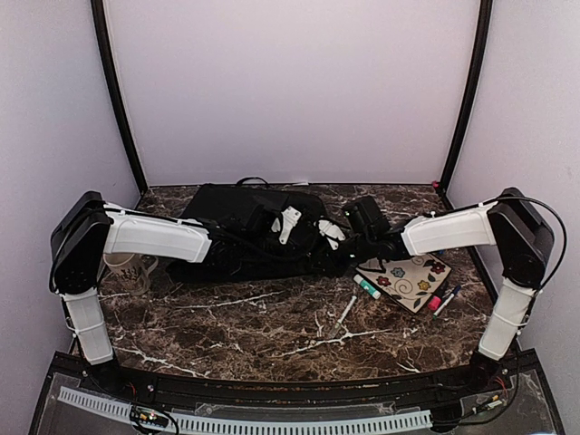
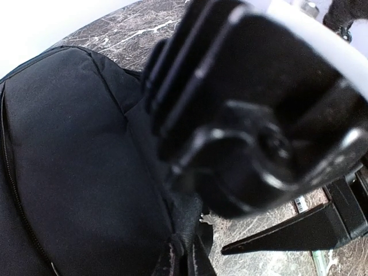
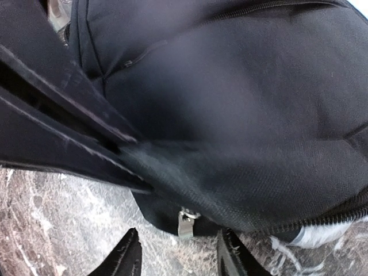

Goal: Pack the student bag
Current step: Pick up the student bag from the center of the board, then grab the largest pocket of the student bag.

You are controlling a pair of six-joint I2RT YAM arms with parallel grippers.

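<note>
The student bag (image 1: 236, 231), laid at the table's (image 1: 272, 317) back, is seemingly being unzipped: the left gripper (image 2: 184, 259) is clenched beside its fabric, while the right gripper (image 3: 181, 256) is spread empty before the zipper pull (image 3: 185, 222), which must next be pinched.

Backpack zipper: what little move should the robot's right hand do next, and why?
Probably ease the right fingers forward a little, then close them on the silver zipper pull. They stand open, and the pull hangs at the student bag's edge, in line with the gap between them, not yet gripped.
</note>
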